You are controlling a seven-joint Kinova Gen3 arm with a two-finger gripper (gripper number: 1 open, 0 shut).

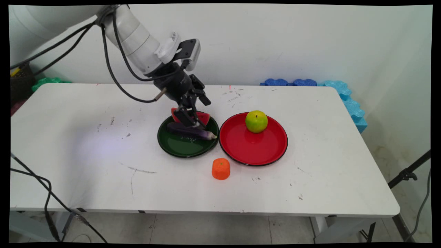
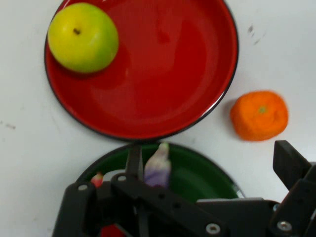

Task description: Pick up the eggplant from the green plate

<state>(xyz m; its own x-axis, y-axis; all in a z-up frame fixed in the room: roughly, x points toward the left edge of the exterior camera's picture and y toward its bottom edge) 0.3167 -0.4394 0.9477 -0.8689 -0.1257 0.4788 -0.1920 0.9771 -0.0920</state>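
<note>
2 plates sit side by side, near touching, at mid-table: a green plate on the left of the main view and a red plate on its right. My claw is well above the green plate's far half, tilted down from the upper left, with its fingers apart. In the hand view, 1 finger stands just beside the eggplant's pale tip and the other is well clear of it. The eggplant lies flat across the green plate, its tip toward the red plate. Behind it lies 1 watermelon slice, at the plate's far rim. I cannot tell whether I touch either. 1 apple rests on the red plate's far side. 1 orange stands on the table, near both plates.
</note>
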